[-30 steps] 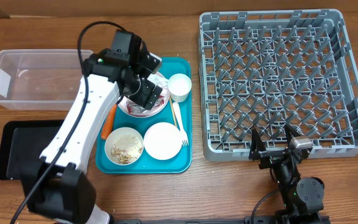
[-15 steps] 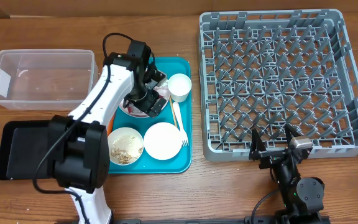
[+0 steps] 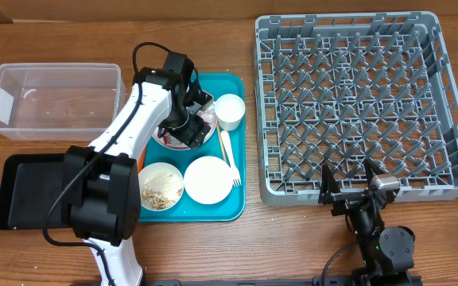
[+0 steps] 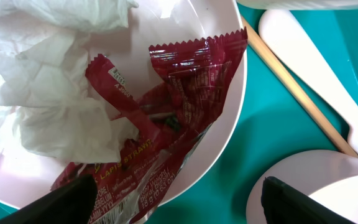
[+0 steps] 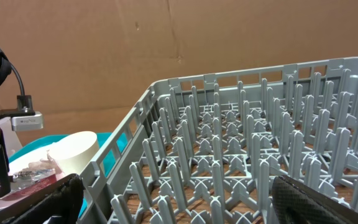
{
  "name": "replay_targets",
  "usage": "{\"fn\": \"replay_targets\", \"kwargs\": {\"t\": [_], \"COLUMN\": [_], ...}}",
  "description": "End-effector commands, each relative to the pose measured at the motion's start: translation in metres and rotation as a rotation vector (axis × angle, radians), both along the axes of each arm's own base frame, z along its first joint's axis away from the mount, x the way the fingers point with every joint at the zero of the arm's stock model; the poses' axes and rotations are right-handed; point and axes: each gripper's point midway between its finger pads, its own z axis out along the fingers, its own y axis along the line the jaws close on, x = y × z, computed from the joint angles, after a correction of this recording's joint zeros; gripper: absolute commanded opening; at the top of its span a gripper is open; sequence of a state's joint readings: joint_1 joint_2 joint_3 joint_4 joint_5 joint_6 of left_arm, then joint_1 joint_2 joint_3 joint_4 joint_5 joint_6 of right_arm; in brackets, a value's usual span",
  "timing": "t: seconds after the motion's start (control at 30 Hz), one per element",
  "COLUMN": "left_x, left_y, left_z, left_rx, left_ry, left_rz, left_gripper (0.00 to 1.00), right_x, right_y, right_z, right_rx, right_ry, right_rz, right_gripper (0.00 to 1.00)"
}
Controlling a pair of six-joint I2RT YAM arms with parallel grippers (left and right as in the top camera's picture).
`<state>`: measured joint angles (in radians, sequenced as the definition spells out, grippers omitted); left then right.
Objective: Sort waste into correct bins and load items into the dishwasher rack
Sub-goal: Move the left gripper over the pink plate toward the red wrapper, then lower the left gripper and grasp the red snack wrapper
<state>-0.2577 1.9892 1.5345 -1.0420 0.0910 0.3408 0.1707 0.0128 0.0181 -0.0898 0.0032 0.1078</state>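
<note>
The left gripper (image 4: pixel 179 196), jaws spread, straddles the crinkled red-and-silver foil wrapper (image 4: pixel 185 68) — poised to pinch it; the right gripper (image 5: pixel 179 199) idles, jaws released.

Left wrist view: a pale round plate (image 4: pixel 234 102) sits on a teal tray (image 4: pixel 260 140). It holds red wrappers (image 4: pixel 185 81) lying against crumpled white napkins (image 4: pixel 55 112). Just beside its rim, a thin wooden stick (image 4: pixel 291 87) runs diagonally, with a white plastic fork (image 4: pixel 316 68) alongside. A white bowl (image 4: pixel 316 180) shows at lower right. The left tool (image 4: pixel 182 202) has its fingers spread wide, one tip over the wrappers and one over the bowl.
</note>
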Motion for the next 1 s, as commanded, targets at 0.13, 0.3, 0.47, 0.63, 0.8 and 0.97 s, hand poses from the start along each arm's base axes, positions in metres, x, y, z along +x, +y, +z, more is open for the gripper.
{"fn": "replay_targets", "kwargs": {"t": [0.13,0.3,0.47,0.63,0.8,0.97], "left_x": [0.0003,-0.0005,-0.0004,0.0028,0.0027,-0.0014], "left_y": [0.0013,0.0015,0.0014,0.0008,0.0008,0.0020], "left_z": [-0.0062,-0.0071,-0.0073,-0.0074,-0.0074,-0.0116], "left_rx": [0.007,0.008,0.008,0.005,0.005,0.009], "left_ry": [0.005,0.008,0.008,-0.004,-0.004,0.009], "left_rz": [-0.009,-0.010,-0.010,-0.009,-0.009,-0.009], "left_gripper": [0.87,0.83,0.77,0.78,0.77,0.76], "right_x": [0.0001,0.0001,0.0001,0.0001,0.0001,0.0001], "right_y": [0.0000,0.0000,0.0000,0.0000,0.0000,0.0000], "right_z": [-0.0015,-0.0015,-0.0015,-0.0015,-0.0015,-0.0015], "right_rx": [-0.003,-0.003,-0.003,-0.003,-0.003,-0.003], "right_ry": [-0.006,-0.006,-0.006,-0.006,-0.006,-0.006], "right_rz": [0.002,0.002,0.002,0.002,0.002,0.002], "right_gripper": [1.00,1.00,1.00,1.00,1.00,1.00]}}
